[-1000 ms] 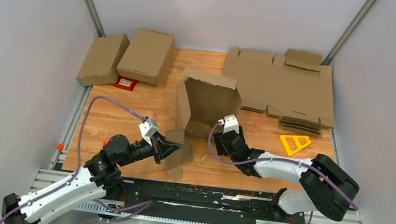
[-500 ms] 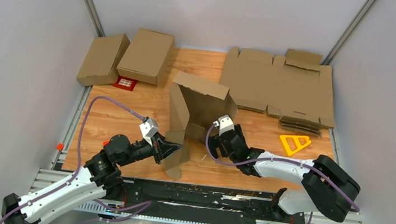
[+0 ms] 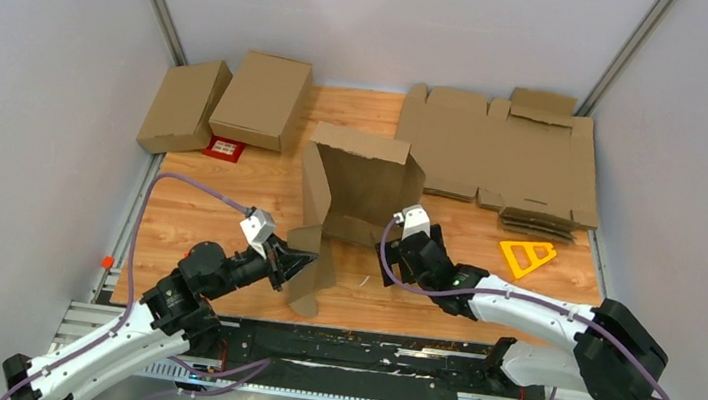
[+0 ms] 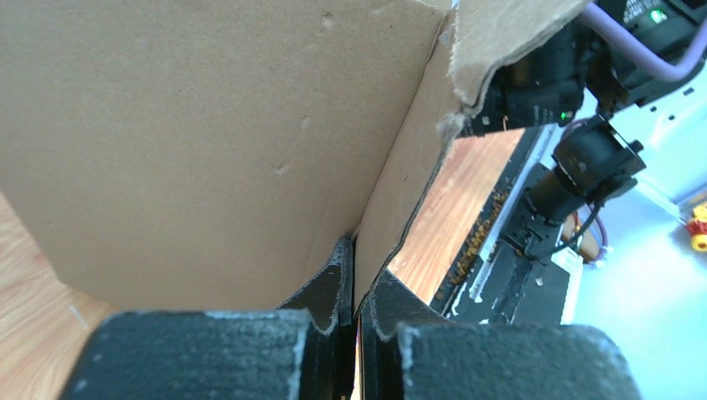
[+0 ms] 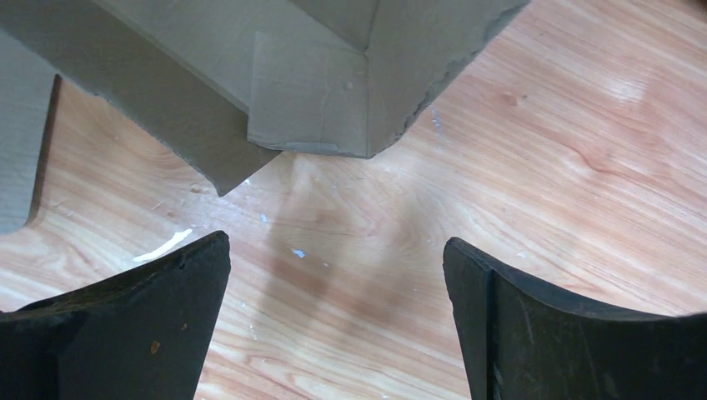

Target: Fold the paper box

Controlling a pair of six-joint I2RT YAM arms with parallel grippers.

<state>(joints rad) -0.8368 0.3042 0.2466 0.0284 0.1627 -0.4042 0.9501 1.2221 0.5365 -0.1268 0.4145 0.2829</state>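
Note:
The paper box (image 3: 363, 193) is a plain brown cardboard piece standing half-formed at the middle of the table, walls upright and a long flap (image 3: 311, 276) hanging toward the front. My left gripper (image 3: 301, 262) is shut on that flap; in the left wrist view (image 4: 354, 275) its jaws pinch the flap's edge (image 4: 400, 192). My right gripper (image 3: 404, 236) is open and empty, just right of the box's near right corner. In the right wrist view its fingers (image 5: 150, 308) are spread wide over bare wood, the box corner (image 5: 333, 100) just ahead and not touched.
Two folded boxes (image 3: 261, 99) and a red card (image 3: 225, 149) lie at the back left. A wide sheaf of flat cardboard sheets (image 3: 506, 157) lies at the back right. A yellow triangular tool (image 3: 527, 256) lies at the right. The black rail (image 3: 363, 352) runs along the near edge.
The box has shifted and turned slightly left, then settled. My right gripper opened wider and rose a little beside the box. My left arm shifted a little, still holding the flap.

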